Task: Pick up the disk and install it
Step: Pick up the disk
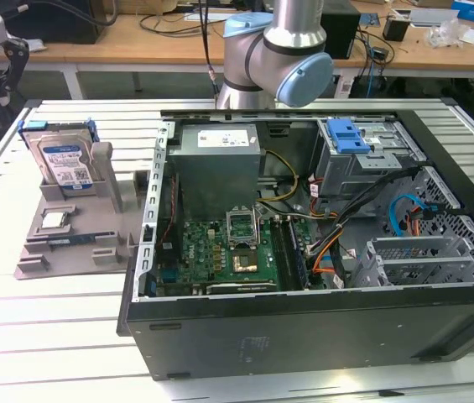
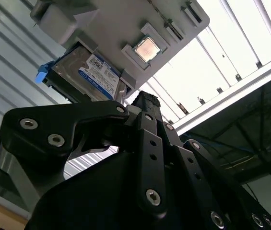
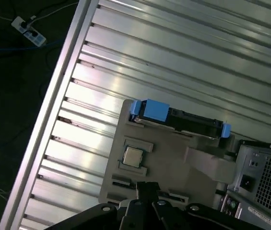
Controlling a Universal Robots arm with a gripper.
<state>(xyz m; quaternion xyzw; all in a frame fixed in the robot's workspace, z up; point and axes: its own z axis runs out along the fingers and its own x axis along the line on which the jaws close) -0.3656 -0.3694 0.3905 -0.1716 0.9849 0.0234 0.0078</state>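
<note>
Standing upright in the grey holder (image 1: pixel 69 243), the disk (image 1: pixel 63 159) sits at 9 o'clock of the computer case (image 1: pixel 304 336) in the exterior view. The end effector (image 2: pixel 147 101) hangs apart from it, fingers pressed together.

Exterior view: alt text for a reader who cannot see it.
The disk stands upright in a grey holder on the slatted table, at the exterior view's left of an open computer case; the robot arm rises behind the case.

Slotted aluminium table (image 1: pixel 52 336), bright glare on the slats. Wooden desk (image 1: pixel 119 38) behind it, cluttered with cables. Dark floor (image 3: pixel 10 96), white power strip (image 3: pixel 28 29) lying on it.
</note>
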